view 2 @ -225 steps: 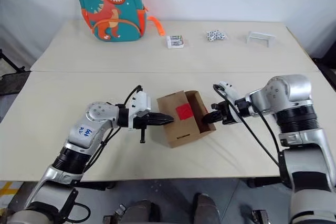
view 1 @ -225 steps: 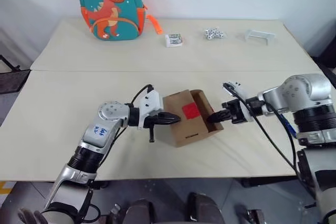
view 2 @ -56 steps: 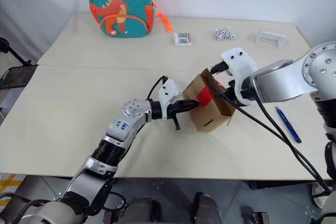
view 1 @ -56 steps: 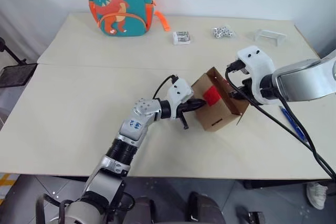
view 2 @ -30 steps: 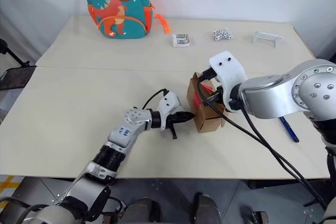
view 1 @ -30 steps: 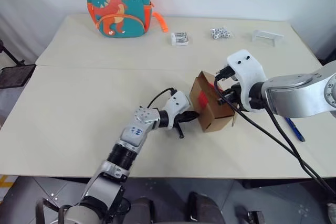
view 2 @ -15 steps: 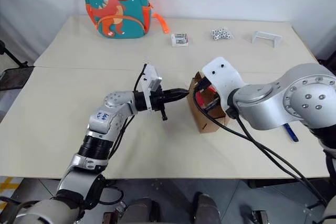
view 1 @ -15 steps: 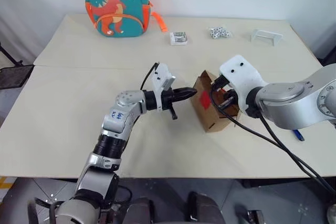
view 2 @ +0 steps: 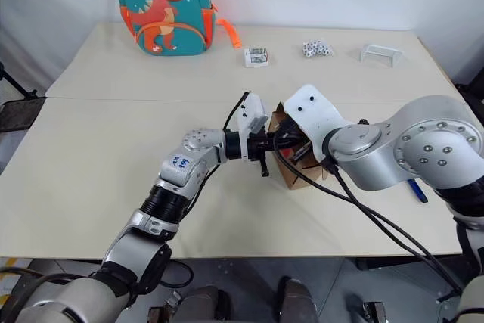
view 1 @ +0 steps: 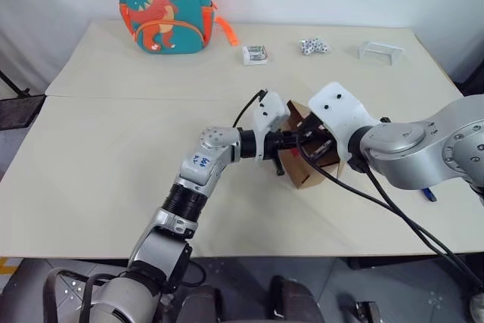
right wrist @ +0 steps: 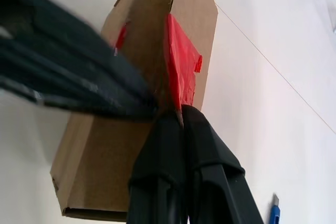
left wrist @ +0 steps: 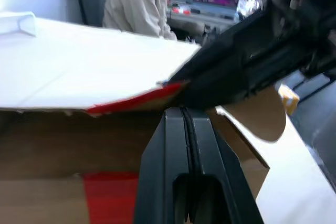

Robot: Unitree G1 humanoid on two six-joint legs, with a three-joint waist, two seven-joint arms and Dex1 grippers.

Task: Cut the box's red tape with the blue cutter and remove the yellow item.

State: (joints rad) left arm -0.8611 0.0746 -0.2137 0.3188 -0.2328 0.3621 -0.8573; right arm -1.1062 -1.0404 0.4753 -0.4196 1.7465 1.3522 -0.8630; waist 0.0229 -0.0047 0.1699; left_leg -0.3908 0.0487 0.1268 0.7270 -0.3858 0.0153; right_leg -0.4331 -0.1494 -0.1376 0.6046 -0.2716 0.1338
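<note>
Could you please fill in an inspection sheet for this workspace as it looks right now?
Surface: pale table, a seam running across it.
Job's things: brown box tipped on the table between the arms, red tape on a flap; blue cutter lying on the table past the right arm; yellow item nothing seen.
Clutter: dinosaur backpack, small packet, bag of small football-patterned balls, clear stand along the far edge.
Grippers: left gripper shut, at the box's flap; right gripper shut on the box's taped flap.
Cables: black cables trailing from the right arm.
Surroundings: a seated person beyond the table.
</note>
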